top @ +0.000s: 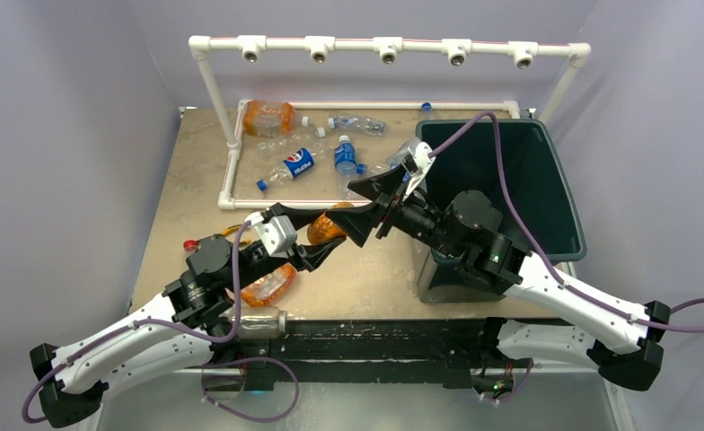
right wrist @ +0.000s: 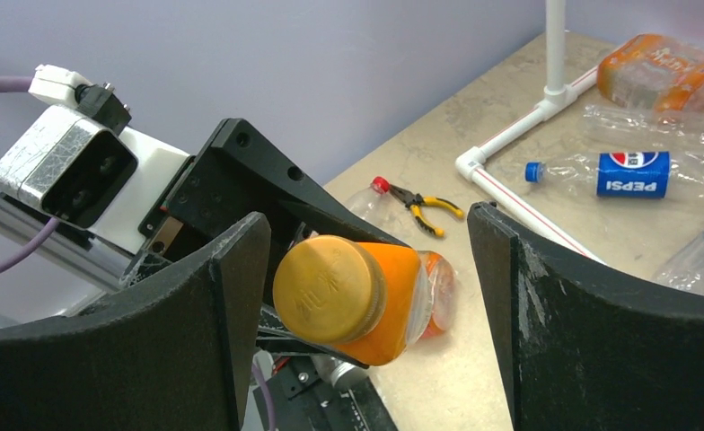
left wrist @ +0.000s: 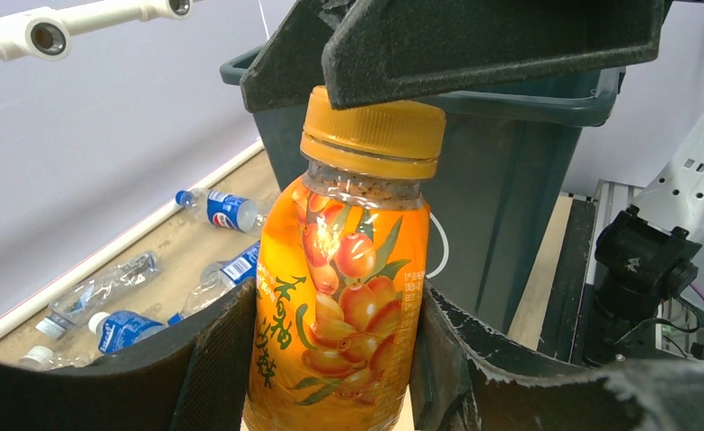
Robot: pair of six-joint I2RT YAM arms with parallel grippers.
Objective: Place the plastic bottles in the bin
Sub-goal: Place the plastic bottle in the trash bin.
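with left jaws clamped on the orange bottle (left wrist: 344,296) over the middle of the desk (top: 187,206), beside the bin (top: 510,166), centre the open, empty right jaws on its cap (right wrist: 329,289) and close squarely.

Right gripper (right wrist: 371,224) jaws wide, straddling the orange bottle (right wrist: 330,289), cap toward the camera, no contact either side. On the table (right wrist: 438,377): yellow-handled pliers (right wrist: 425,208) beside a red-capped clear bottle (right wrist: 371,199); Pepsi bottle (right wrist: 618,173) past the white pipe (right wrist: 510,135).

Orange bottle (left wrist: 339,296) glossy plastic; bin (left wrist: 503,208) smooth plastic; table (top: 187,199) matt.
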